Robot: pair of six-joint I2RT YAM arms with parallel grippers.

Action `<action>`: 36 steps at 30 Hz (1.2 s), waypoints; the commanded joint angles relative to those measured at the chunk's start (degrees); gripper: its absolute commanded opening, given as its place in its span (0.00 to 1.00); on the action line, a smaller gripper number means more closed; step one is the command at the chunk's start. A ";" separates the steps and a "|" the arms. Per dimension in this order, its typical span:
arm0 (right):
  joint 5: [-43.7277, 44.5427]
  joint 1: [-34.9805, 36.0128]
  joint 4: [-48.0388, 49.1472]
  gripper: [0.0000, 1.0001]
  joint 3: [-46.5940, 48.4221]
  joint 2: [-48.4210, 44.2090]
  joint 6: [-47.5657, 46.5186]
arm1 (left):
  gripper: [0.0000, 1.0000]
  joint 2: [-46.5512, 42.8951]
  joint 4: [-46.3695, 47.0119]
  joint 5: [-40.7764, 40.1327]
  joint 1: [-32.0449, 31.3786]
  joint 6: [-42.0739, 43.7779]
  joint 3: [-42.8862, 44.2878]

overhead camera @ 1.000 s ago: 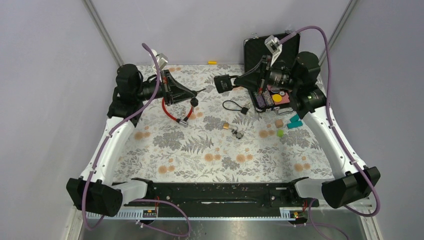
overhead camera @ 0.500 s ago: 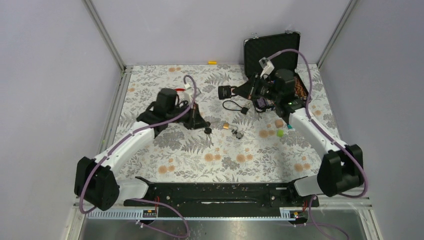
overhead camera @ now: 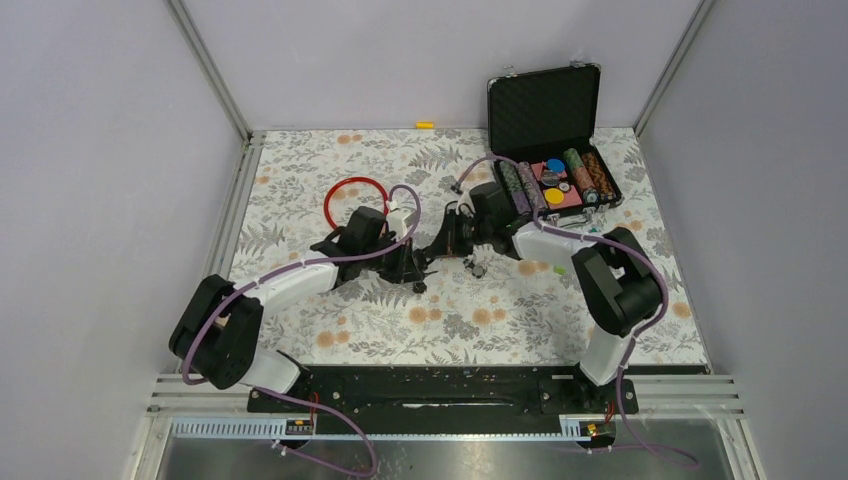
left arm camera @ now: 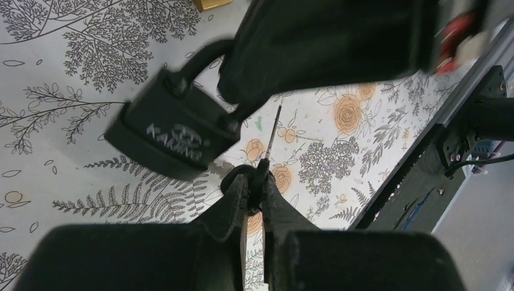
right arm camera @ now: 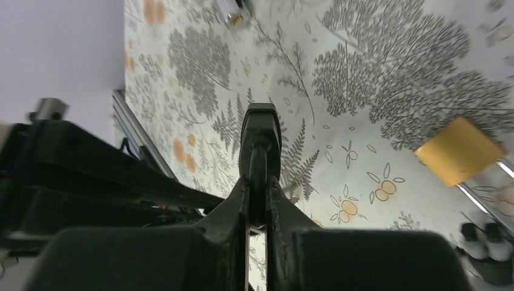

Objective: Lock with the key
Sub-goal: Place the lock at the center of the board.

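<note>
My left fingers (left arm camera: 233, 203) are clenched on the key (left arm camera: 261, 174), its blade just beside the padlock (left arm camera: 173, 142). My right fingers (right arm camera: 236, 206) grasp the padlock by its shackle.

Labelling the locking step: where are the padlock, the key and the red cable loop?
padlock (left arm camera: 173, 142): left wrist view, black body by the lettering.
key (left arm camera: 261, 174): left wrist view, its dark head.
red cable loop (overhead camera: 326, 200): top external view, left arc of the ring.
</note>
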 commanded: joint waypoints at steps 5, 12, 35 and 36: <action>-2.27 3.71 1.09 0.00 2.04 5.46 -0.39 | 0.02 -1.17 1.17 -9.42 -0.03 -3.04 -2.84; -5.06 4.37 -6.98 0.00 4.10 9.96 -3.09 | 0.23 -4.85 -4.28 -15.21 0.00 -4.38 -5.47; 29.96 4.09 -30.05 0.73 5.64 -14.00 -7.25 | 0.99 -25.33 -20.24 -36.79 -0.03 -4.75 4.40; 34.58 3.68 -31.44 0.75 4.84 -16.63 -7.27 | 0.99 -25.77 -21.52 -38.54 -0.03 -6.66 5.52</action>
